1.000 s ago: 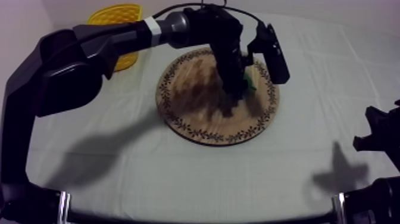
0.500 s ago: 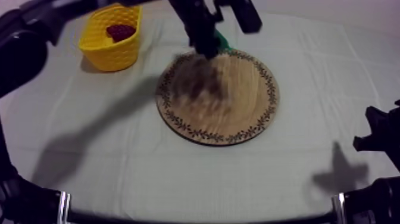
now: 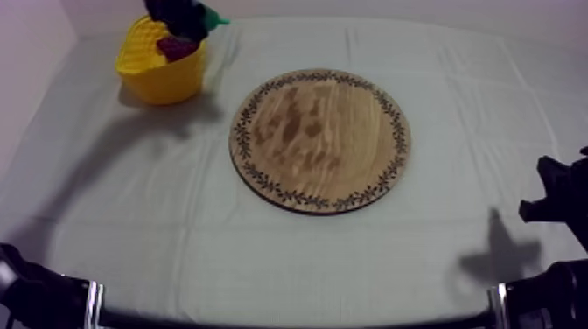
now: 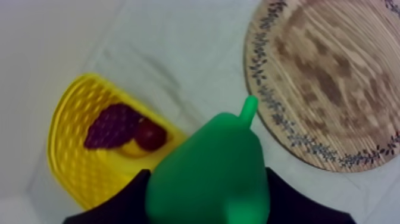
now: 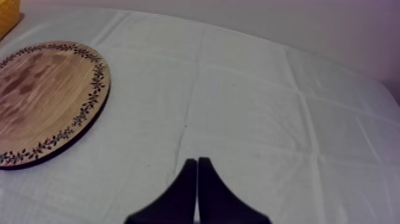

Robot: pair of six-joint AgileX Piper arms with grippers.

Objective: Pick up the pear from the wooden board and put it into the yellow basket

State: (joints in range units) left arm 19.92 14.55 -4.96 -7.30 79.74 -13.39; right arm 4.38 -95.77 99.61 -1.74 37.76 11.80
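My left gripper is clamped on the pear, smooth bright green with a short stem, held aloft at the rim of the yellow basket, off the wooden board. The top view gives a green sliver of it. The left wrist view adds most of its body, plus grapes and a small red fruit in the basket. My right gripper sits pinched together over the cloth.

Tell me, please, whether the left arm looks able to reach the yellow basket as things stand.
Probably yes: the left hand, shut on the pear, hangs beside the open yellow basket; the grapes and small red fruit inside leave room.
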